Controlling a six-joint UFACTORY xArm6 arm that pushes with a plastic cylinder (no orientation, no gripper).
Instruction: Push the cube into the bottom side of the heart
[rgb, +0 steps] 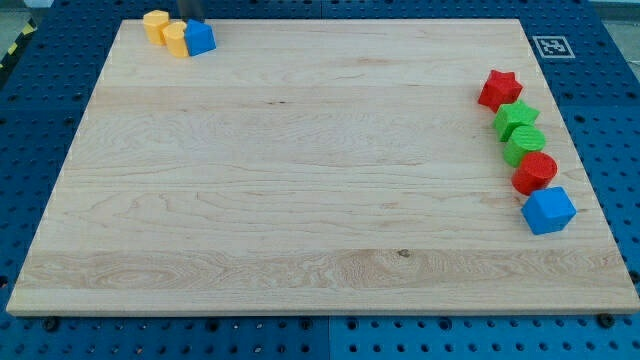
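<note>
Jaws are not fitted on this rig, so no open or closed state applies; the arm ends in a dark rod. Only a short length of the rod shows at the view's top edge, and my tip (193, 19) sits just behind the blue block (200, 38), at or very near contact.

**Location of task items.** The blue block lies in the top-left corner of the wooden board (320, 220). Judged by its flat faces, it is a triangular block, not the cube. It touches a yellow block (176, 39) on its left, probably the heart, though the shape is too small to confirm. A second yellow block (155, 22) touches that one further up and left.

**Handling.**
- The cube appears to be light, rigid plastic, likely to slide readily on the smooth wood.
- No hold is possible. Contact is a push on a flat side face, centred, since an off-centre push would probably spin it.
- The board edge is close, which leaves little margin.

**Other items.** Along the view's right edge stand a red star (499, 89), two green blocks (516, 118) (525, 146), a red block (535, 172) and the blue cube (548, 210).

**Markings.** A black-and-white square tag (552, 45) sits at the top-right corner. No readable writing or brand is visible.
</note>
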